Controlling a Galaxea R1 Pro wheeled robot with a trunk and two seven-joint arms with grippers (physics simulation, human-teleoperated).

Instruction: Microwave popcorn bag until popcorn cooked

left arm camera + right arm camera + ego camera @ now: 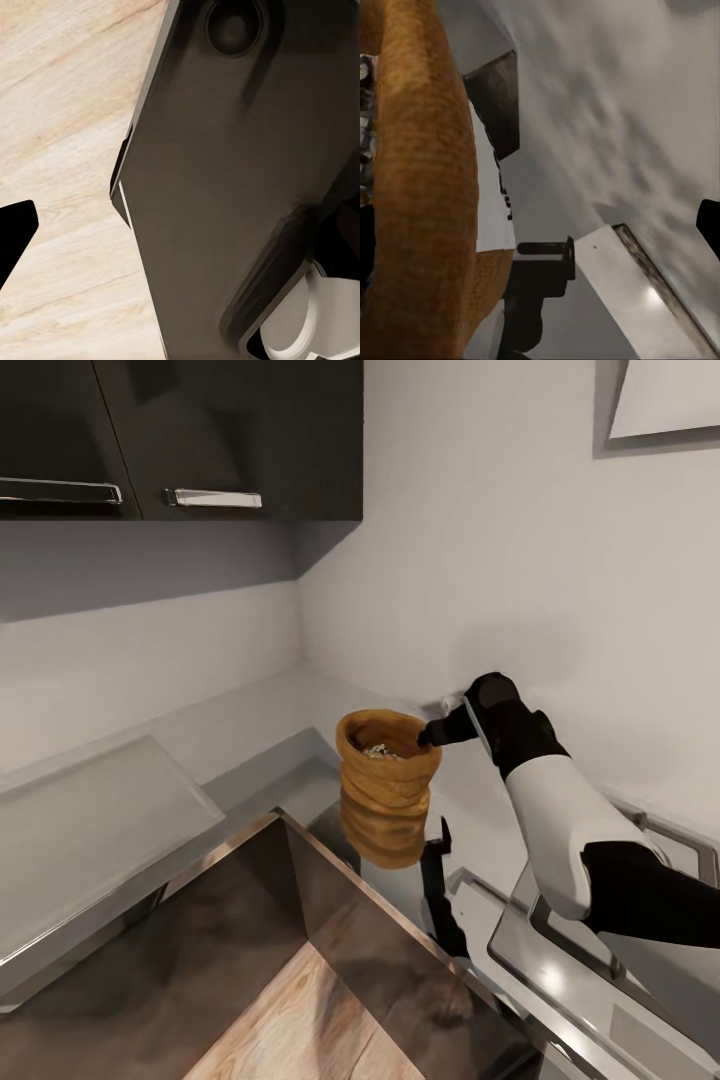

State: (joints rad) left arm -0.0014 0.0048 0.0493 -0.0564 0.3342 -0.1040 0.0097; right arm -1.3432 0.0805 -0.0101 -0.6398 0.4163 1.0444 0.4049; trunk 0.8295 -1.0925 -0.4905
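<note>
Right tool open around the rim of the popcorn bag, standing upright on the grey counter, beside the corner walls. Whitish popcorn visible in its open mouth. Left tool's state: cannot tell.

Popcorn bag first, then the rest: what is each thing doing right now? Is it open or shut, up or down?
Popcorn bag: upright, mouth open, not yet held, standing on the countertop.
Popcorn: small whitish bits inside the bag's mouth.
Right gripper: open around the bag's rim.
Upper cabinet doors: shut.
Left gripper: one dark fingertip over wooden floor; open or shut, I cannot tell.
</note>
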